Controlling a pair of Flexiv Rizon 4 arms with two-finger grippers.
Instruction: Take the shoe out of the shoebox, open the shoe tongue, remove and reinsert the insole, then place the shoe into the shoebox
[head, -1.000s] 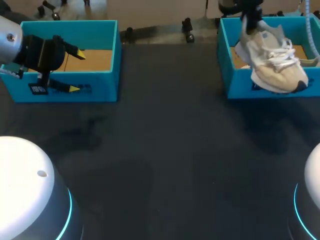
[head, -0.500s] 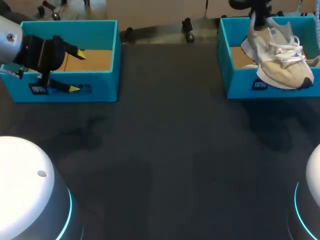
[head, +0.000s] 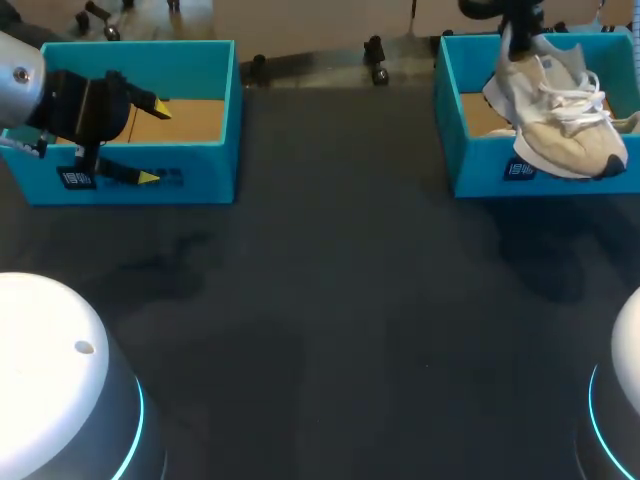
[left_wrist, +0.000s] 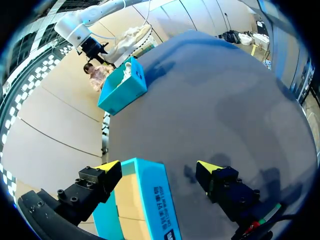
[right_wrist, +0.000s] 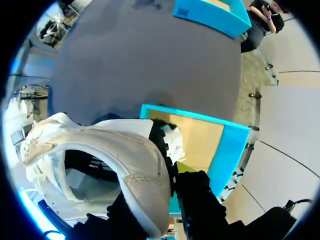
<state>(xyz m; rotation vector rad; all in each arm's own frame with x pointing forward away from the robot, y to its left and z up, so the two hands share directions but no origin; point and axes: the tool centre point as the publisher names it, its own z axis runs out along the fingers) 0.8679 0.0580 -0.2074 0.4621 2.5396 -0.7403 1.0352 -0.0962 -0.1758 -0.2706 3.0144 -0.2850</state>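
Your right gripper (right_wrist: 169, 182) grips the shoe (head: 555, 125) by its heel over the blue box (head: 480, 165) at the upper right of the dark table (head: 340, 300), while your left gripper (left_wrist: 159, 166) gapes wide in the air above the second box (head: 200, 70) at upper left.

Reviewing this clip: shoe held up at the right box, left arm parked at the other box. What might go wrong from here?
1. The right gripper pinches the shoe only at its heel rim, so the hanging shoe may slip or swing.
2. Its toe seems to hang over the shoebox front wall and might catch it if lowered.
3. The left gripper stands open above the other box, clear of its walls; a sideways move would not drag that box.
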